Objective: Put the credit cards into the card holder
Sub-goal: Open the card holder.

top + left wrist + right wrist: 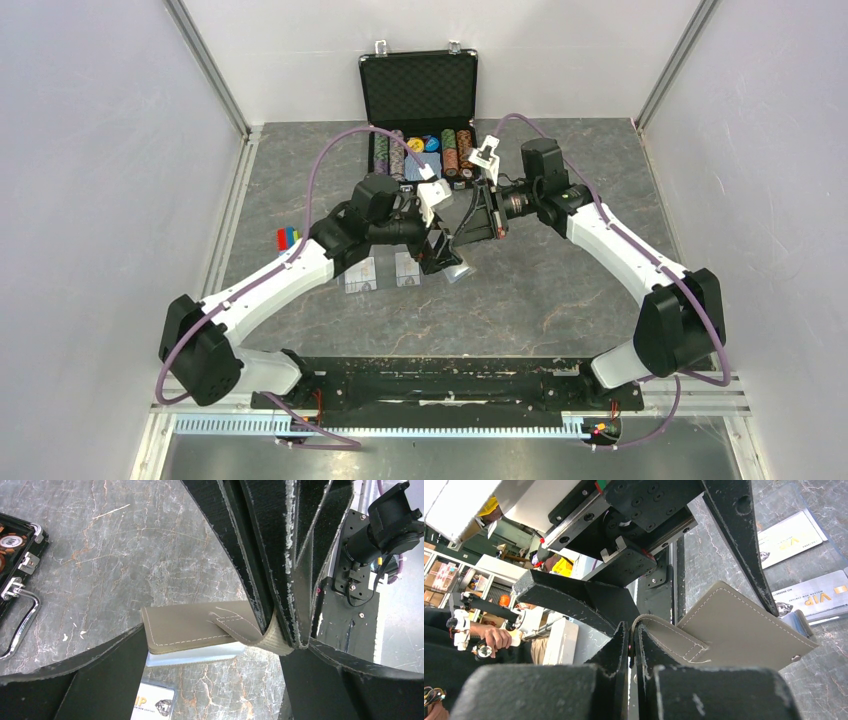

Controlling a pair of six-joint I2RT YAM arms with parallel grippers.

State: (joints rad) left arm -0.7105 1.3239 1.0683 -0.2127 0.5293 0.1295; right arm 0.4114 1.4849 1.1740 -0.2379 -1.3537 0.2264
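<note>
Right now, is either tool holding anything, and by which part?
The right tool pinches the card holder by its tab clasp. The left tool stands open, gripping nothing.

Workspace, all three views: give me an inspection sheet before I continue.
Surface: dark marbled tabletop, lightly scratched.
Job's things: card holder hangs by its tab; two credit cards lie flat by the left arm, outside it.
Clutter: open poker-chip case at the far edge; small coloured pieces at left.
Claws: right claw shut on the tab; left claw open, either side of the holder.
Cables: a purple cable loops off each arm.
Surroundings: pale enclosure walls; a person's hand beyond the rig.
</note>
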